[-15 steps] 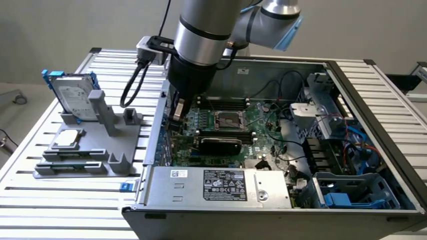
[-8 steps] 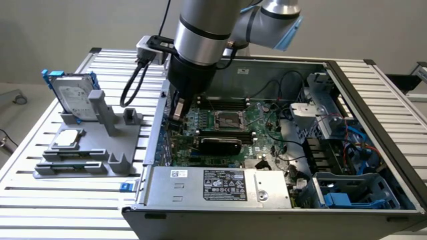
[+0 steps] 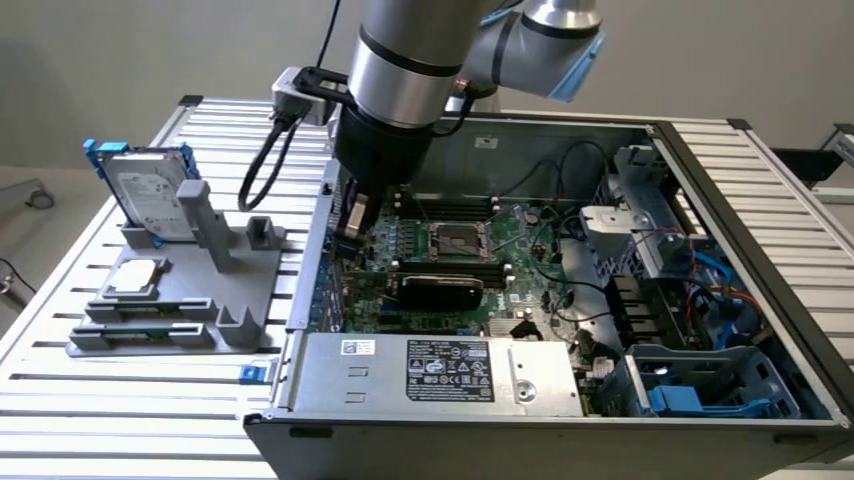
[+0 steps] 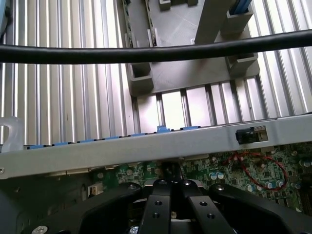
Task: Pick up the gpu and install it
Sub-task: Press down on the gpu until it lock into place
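Closest to you, the power supply [image 3: 441,372] with its black label is sitting along the front edge of the open computer case [image 3: 747,170]. Your arm [image 3: 414,70] is reaching steeply down into the case on the exterior view's left, just inside the side wall [image 4: 146,146], so you are working with little room on that side and more open motherboard [image 3: 467,240] toward the exterior view's right. Your hand [image 4: 170,195] is hanging low over the board with its black fingers [image 4: 158,207] pressed together, fully closed; you cannot tell whether anything is pinched between them. The gpu [image 3: 441,290] is lying across the board, black face out, just beside the hand. On the bench [image 3: 80,400] the grey fixture [image 3: 174,300] is holding the hard drive [image 3: 144,195].
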Robot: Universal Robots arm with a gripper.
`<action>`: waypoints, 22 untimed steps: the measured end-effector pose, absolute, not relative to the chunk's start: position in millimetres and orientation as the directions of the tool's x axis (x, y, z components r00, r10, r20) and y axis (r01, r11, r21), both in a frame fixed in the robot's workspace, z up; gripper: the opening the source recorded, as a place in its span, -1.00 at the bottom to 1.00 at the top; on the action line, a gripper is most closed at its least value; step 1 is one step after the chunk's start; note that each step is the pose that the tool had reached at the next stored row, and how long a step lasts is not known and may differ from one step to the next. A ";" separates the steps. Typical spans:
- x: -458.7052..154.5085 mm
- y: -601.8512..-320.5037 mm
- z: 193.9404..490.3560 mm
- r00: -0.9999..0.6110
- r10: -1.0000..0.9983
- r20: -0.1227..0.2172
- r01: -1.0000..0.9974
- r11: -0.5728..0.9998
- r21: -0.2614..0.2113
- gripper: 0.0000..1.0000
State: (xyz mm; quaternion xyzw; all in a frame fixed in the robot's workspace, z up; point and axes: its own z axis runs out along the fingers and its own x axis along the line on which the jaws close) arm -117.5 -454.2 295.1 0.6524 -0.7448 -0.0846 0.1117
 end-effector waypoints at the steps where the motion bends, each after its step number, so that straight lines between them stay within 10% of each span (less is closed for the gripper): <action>1: -117.5 -454.2 295.2 -0.125 -0.991 0.056 -0.952 0.136 0.273 -0.79; 22: -117.2 -454.1 289.8 -0.139 -0.989 0.056 -0.948 0.149 0.280 -0.79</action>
